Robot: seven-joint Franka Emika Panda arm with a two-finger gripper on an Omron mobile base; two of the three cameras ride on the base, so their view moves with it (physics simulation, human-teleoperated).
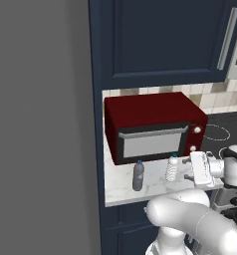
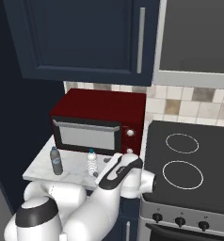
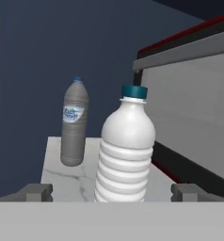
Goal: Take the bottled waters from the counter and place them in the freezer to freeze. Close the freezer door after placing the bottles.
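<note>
— Where are the bottles standing?
— Both are sitting upright on the tabletop [image 1: 121, 191] before the microwave [image 1: 153, 127]: white bottle [image 3: 125, 149] nearest the tool [image 3: 112, 192], grey bottle [image 3: 74, 123] beyond.
— Is the tool gripping?
— No, it's gaping wide, fingers [image 3: 34, 192] flanking the white bottle, seemingly not touching.
</note>
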